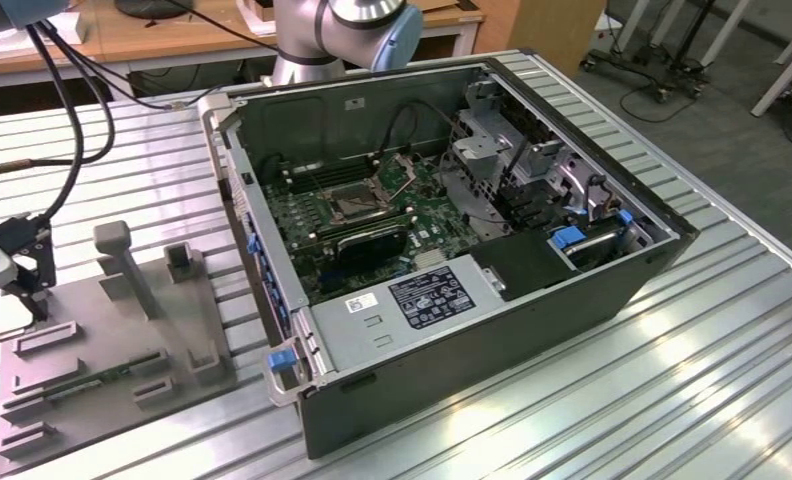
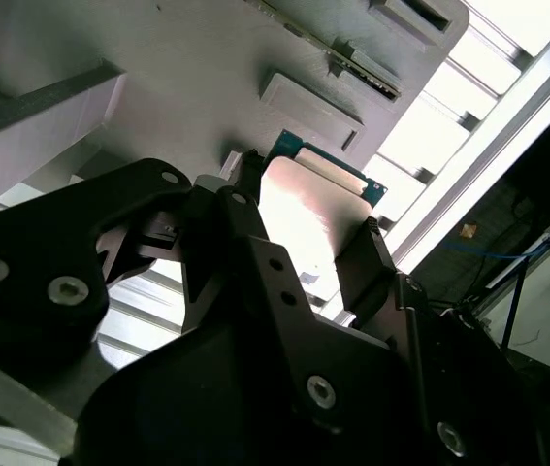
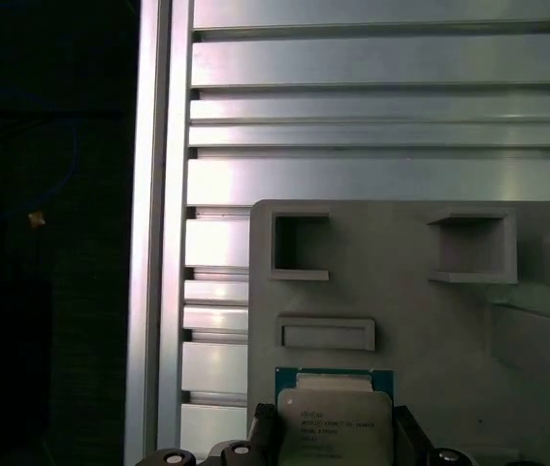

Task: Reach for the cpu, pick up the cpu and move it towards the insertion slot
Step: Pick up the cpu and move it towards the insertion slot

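Jaws clamped on sq. cpu [image 3: 335,427], silvery top, green rim, grey fixture [image 3: 430,330] behind

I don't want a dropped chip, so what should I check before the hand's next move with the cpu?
1. The cpu centred in the hand: ok in both wrist views.
2. Its fingers against both cpu edges: ok, as far as it shows.
3. The cpu lifted off the grey fixture: cannot tell.
4. The computer case open, insertion slot in sight in the exterior view: ok.
5. Slot empty: cannot tell.
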Tool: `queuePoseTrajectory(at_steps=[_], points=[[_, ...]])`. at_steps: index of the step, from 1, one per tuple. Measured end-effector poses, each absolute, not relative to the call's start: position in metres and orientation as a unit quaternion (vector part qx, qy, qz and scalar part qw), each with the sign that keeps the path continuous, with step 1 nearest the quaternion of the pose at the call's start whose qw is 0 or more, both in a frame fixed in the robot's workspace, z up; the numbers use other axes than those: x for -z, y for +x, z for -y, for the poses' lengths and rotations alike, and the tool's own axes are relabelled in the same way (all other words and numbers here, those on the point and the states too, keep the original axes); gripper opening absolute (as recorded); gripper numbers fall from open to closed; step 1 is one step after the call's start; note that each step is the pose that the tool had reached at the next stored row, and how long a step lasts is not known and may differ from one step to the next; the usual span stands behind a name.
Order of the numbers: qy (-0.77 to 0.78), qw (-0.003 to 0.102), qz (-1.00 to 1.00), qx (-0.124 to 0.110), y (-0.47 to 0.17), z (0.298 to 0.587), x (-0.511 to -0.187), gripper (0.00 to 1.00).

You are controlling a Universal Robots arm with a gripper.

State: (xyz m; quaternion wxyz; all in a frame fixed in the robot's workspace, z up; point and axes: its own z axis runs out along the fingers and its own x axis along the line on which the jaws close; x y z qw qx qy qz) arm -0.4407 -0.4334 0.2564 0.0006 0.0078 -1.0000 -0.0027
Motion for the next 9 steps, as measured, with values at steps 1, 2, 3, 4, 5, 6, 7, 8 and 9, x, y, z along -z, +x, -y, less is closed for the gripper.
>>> queuePoseTrajectory(at_steps=[1,2,3,4,5,6,7,8,9], points=[[0.008,0.001,1.000,0.003,-0.4407,0.4334,-0.2565,0.55],[0.008,0.001,1.000,0.003,-0.4407,0.4334,-0.2567,0.55],[0.008,0.001,1.000,0.003,-0.4407,0.4335,-0.2570,0.55],[0.008,0.001,1.000,0.003,-0.4407,0.4334,-0.2572,0.55],[0.008,0.001,1.000,0.003,-0.4407,0.4334,-0.2574,0.55],[0.008,0.001,1.000,0.003,-0.4407,0.4334,-0.2613,0.55],[0.008,0.001,1.000,0.003,-0.4407,0.4334,-0.2638,0.55],[0.008,0.001,1.000,0.003,-0.4407,0.4334,-0.2638,0.55],[0.008,0.001,1.000,0.003,-0.4407,0.4334,-0.2638,0.55]])
